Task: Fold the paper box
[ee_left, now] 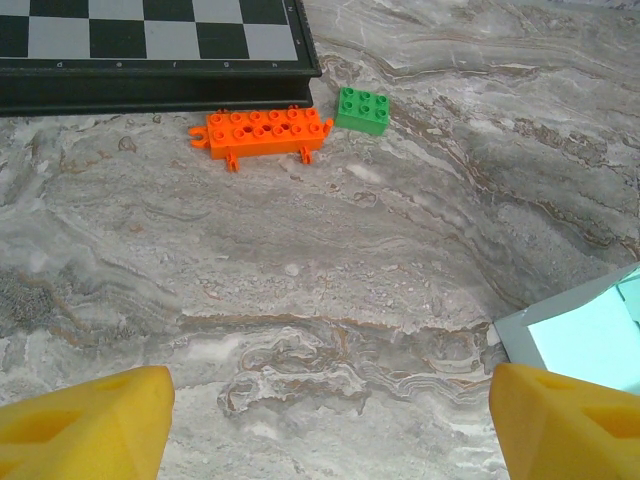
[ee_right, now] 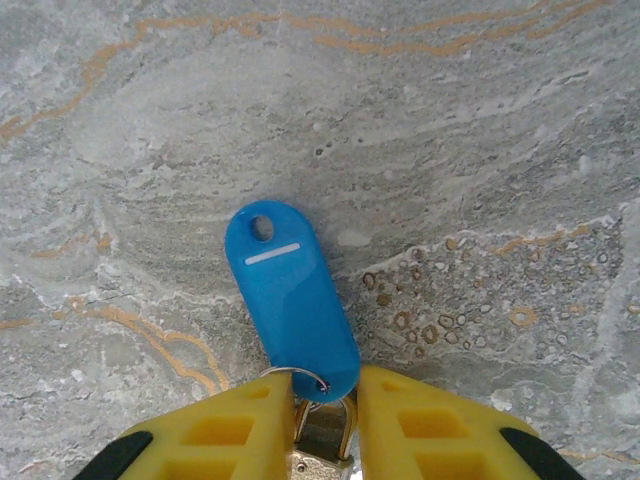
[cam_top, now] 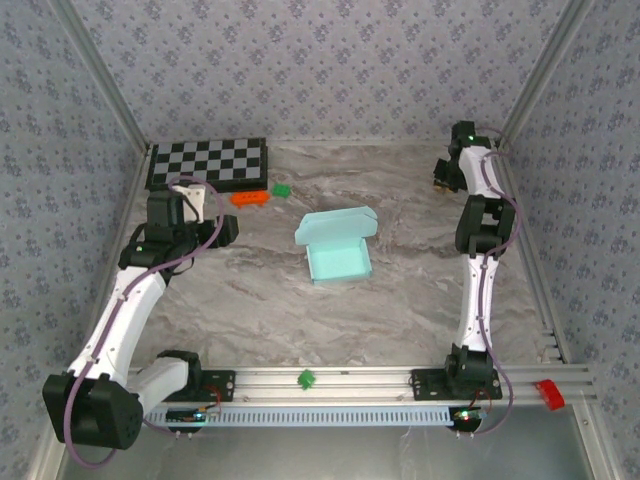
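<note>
**A:** Where do we stand on the paper box (cam_top: 339,262)?

**B:** Well along, I'd say. It sits near the middle of the worktop (cam_top: 260,310) as a shallow tray with its walls up, and the lid panel rises from the far edge, tilted back and open. What looks left is bringing that lid down and tucking its front flap. Whether every side tab is locked is too small to tell.

**A:** And the card itself?

**B:** Pale mint-blue, thin, with crisp creases. In the left wrist view one corner of it (ee_left: 590,340) pokes in at the right edge.

**A:** The tools?

**B:** The left tool (ee_left: 330,405) is spread wide with nothing between its fingers. It hovers over bare marble to the box's left, near it but apart. Ahead of it an orange brick (ee_left: 262,132) and a green brick (ee_left: 362,108) lie just beside the checkered board (ee_left: 150,50). The right tool (ee_right: 325,425) is off at the far right, well apart from the box. It is drawn narrow around a small brass padlock (ee_right: 322,440), whose blue tag (ee_right: 290,290) lies flat in front.

**A:** So nothing is touching the box?

**B:** Nothing. My guess is the right tool has to shed that padlock before it can help with the lid.
</note>
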